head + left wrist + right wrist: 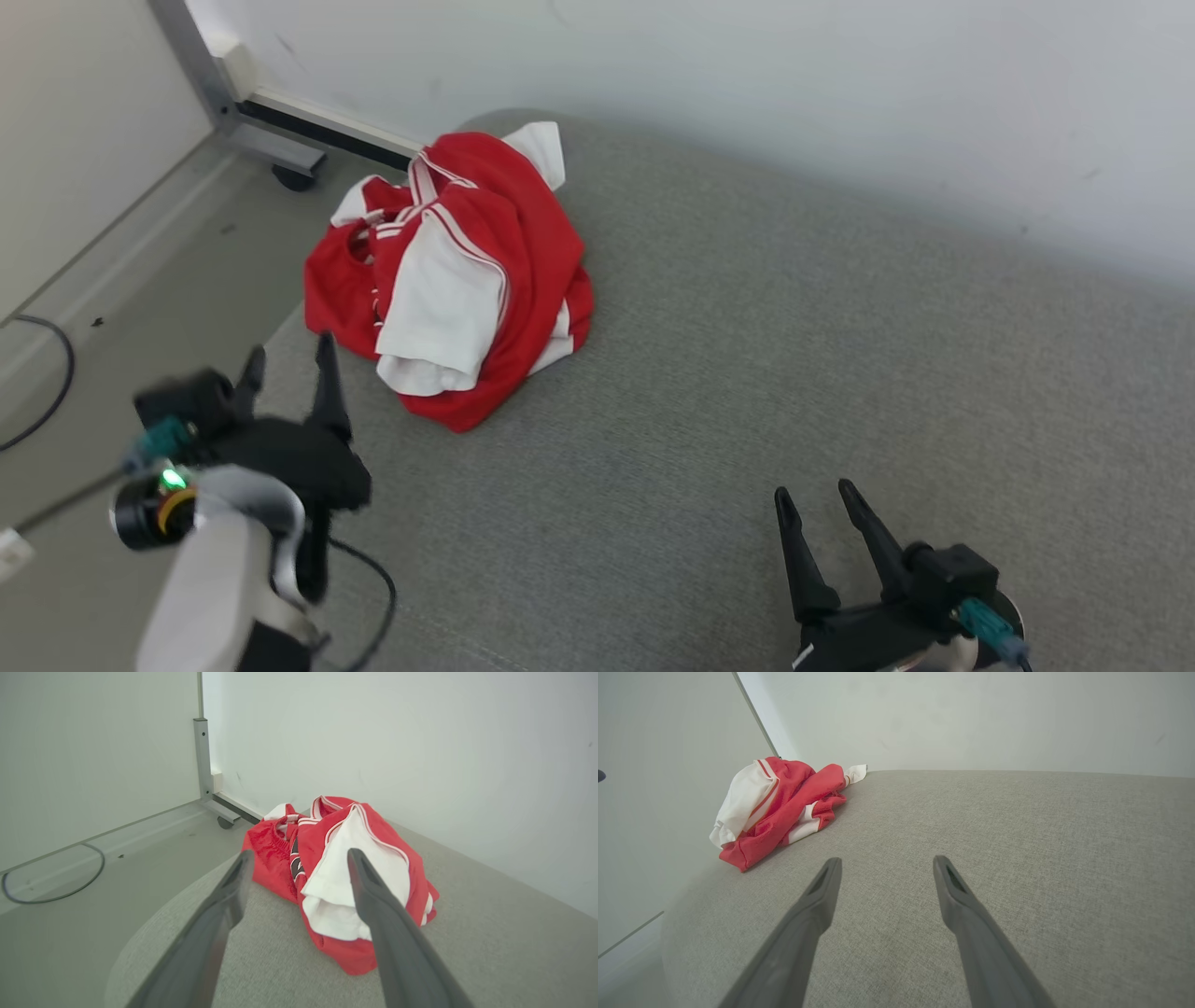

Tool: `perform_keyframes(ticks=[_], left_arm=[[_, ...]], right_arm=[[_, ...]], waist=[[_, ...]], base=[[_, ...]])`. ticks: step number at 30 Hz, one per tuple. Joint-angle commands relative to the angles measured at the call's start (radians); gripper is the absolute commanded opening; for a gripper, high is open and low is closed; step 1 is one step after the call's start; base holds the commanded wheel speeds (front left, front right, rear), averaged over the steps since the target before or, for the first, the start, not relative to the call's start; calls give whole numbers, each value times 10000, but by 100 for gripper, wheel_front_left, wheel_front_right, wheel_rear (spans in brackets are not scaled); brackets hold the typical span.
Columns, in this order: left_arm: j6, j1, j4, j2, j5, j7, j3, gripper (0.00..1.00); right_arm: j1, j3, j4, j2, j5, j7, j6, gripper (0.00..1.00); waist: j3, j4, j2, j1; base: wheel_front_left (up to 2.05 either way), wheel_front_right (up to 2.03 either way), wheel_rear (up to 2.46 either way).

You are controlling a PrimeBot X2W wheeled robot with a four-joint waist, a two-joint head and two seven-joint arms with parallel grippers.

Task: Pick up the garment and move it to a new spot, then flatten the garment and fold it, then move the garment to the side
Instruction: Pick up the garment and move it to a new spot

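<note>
Both grippers hover nearest, fingers spread wide and empty: the right gripper (pixel 812 488) over bare grey cushion (pixel 747 373), the left gripper (pixel 290 346) just short of the garment (pixel 485 271). That red-and-white garment lies crumpled at the cushion's far left corner, near the wall (pixel 747 93).

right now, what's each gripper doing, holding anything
Left gripper: open, empty, just short of the garment.
Right gripper: open, empty, over the grey fabric surface.
</note>
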Motion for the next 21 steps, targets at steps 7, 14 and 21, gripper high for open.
perform_keyframes(ticks=[7,14,21], left_arm=[[-253,-2642,1660,760,-846,485,511,100],[-312,-3618,2707,1206,-1506,1356,902,100],[-10,-3913,3214,1429,-1767,2252,1081,100]], right_arm=[[-451,-18,-716,3,-782,455,-21,100],[-474,14,-1369,7,-902,671,-21,100],[-328,10,-1608,13,-750,641,-21,100]], waist=[[1771,-2044,0,0],[2381,-3272,0,0],[2568,-3836,0,0]], base=[[0,0,0],[0,0,0],[0,0,0]])
